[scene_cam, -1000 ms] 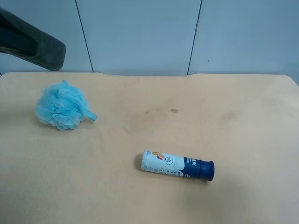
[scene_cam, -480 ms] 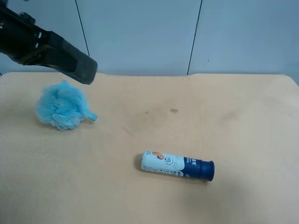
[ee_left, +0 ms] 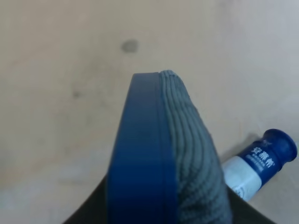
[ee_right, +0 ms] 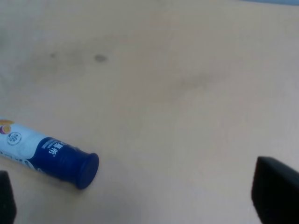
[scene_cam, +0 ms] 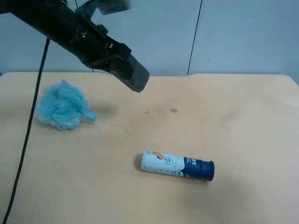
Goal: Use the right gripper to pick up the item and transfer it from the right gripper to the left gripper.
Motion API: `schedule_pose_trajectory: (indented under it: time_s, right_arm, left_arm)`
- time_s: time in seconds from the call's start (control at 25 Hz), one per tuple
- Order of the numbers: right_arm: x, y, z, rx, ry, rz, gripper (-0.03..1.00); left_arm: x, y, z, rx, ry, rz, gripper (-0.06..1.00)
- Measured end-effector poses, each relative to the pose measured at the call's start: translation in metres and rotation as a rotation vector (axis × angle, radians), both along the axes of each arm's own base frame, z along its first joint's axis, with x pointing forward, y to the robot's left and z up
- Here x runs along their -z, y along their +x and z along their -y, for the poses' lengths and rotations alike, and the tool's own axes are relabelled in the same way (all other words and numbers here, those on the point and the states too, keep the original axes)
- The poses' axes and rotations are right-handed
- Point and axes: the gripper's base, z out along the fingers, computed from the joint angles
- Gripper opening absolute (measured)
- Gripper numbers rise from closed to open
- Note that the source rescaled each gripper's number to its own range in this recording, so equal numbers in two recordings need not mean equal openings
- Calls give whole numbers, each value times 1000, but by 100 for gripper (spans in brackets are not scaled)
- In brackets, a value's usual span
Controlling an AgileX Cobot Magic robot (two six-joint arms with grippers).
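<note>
1. The left gripper [scene_cam: 113,59] was clamped on the item [scene_cam: 134,74], holding it aloft over the table [scene_cam: 243,107], well apart from the bottle [scene_cam: 177,165].
2. The right gripper [ee_right: 140,200] stood wide apart and empty, seemingly nowhere near the item.
3. The handover looked done.

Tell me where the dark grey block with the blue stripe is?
The dark grey felt block is held in the air by the left gripper, upper left in the exterior high view, nearer the fluffy light-blue pouf than the white-and-navy bottle.
</note>
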Motion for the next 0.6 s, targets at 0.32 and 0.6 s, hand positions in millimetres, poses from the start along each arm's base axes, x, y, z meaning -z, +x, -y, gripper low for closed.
schedule_pose_trajectory:
  time_s: [0.32, 0.6]
  right_arm:
    - [0, 0, 0, 0, 0, 0, 100]
    - [0, 0, 0, 0, 0, 0, 100]
  left_arm:
    - [35, 31, 42, 25, 12, -9, 2]
    - [72, 51, 47, -24, 53, 28, 2]
